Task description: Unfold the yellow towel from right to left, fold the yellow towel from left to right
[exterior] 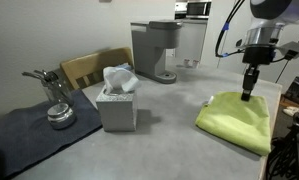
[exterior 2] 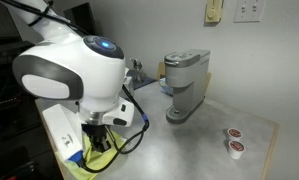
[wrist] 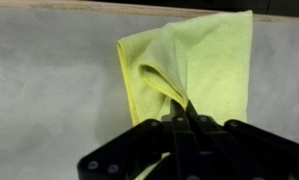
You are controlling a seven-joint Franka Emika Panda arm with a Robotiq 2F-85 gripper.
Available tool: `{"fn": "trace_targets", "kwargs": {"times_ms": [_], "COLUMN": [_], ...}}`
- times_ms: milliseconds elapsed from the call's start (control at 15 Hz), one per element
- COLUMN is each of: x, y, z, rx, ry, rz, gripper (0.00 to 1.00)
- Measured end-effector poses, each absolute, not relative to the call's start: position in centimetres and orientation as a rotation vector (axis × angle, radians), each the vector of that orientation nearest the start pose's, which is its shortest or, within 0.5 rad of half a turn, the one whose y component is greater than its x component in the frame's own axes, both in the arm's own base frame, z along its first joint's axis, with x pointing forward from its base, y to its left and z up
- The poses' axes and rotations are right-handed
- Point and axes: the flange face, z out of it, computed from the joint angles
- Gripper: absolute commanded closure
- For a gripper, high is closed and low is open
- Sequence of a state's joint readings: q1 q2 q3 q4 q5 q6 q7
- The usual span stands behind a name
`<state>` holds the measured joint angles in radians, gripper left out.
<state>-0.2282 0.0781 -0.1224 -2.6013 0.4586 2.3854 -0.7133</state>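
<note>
The yellow towel [exterior: 237, 120] lies folded on the grey table near its edge. In the wrist view the yellow towel [wrist: 194, 60] fills the upper middle, with one layer pulled up into a ridge. My gripper [wrist: 182, 108] is shut on that raised edge of the towel. In an exterior view my gripper [exterior: 249, 92] stands upright over the towel's near-top edge. In an exterior view only a scrap of the towel [exterior 2: 97, 157] shows beneath the arm, and the fingers show there.
A grey tissue box [exterior: 117, 104] with white tissue stands mid-table. A coffee machine [exterior: 155, 50] is at the back. A dark mat [exterior: 34, 130] holds a metal object [exterior: 57, 112]. Two small pods [exterior 2: 232, 139] lie near the machine. The table edge [exterior: 274, 110] is close to the towel.
</note>
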Motion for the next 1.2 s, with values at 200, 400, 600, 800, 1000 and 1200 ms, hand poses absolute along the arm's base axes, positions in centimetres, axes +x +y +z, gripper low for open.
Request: {"fn": "trace_targets", "kwargs": {"times_ms": [200, 400, 600, 800, 1000, 1200], "x": [38.7, 39.1, 39.6, 40.1, 40.5, 40.8], "y": [-11.5, -9.2, -6.6, -3.8, -0.7, 2.3], "z": [21.8, 22.7, 23.6, 24.2, 24.6, 24.9], "rx": [-2.783, -2.791, -2.799, -2.81, -2.825, -2.842], "ry": [0.035, 0.023, -0.01, -0.033, -0.041, -0.036], "rz": [0.163, 0.162, 0.162, 0.167, 0.177, 0.18], "gripper": [0.99, 0.99, 0.99, 0.99, 0.99, 0.99]}}
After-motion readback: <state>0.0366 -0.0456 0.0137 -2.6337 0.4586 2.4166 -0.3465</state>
